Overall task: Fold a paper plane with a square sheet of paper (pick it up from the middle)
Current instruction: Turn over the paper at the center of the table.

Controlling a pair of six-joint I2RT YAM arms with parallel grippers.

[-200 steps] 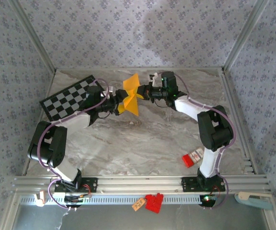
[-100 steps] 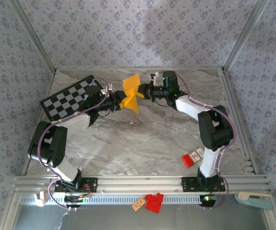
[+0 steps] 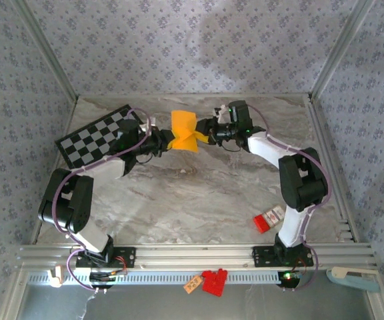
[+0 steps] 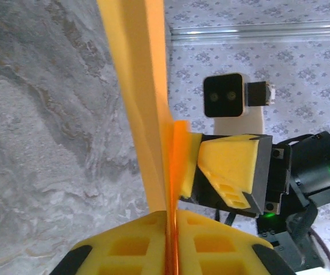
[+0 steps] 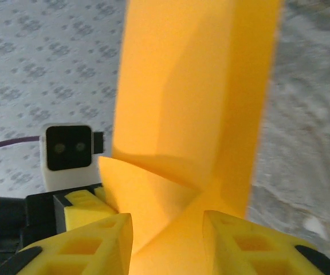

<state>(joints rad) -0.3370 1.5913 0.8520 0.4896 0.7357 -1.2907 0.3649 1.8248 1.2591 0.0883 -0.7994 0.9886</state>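
The square sheet of paper [image 3: 183, 130], orange-yellow and partly folded with creases, hangs in the air above the far middle of the table. My left gripper [image 3: 167, 143] is shut on its lower left edge. In the left wrist view the thin paper [image 4: 139, 86] runs up from between the pressed pads of the left gripper [image 4: 173, 216]. My right gripper [image 3: 203, 135] faces it from the right with its jaws apart. In the right wrist view a folded flap of the paper [image 5: 193, 97] lies loosely between the separated pads of the right gripper [image 5: 168, 224].
A black-and-white checkered board [image 3: 95, 137] lies at the far left, just behind the left arm. A small red block [image 3: 267, 219] sits near the right arm's base. Patterned walls close in the marble table [image 3: 199, 193] on three sides.
The left gripper has closed on the paper. The right gripper has opened its jaws and let go. The paper has turned from a tilted spread to a more squared, upright shape.
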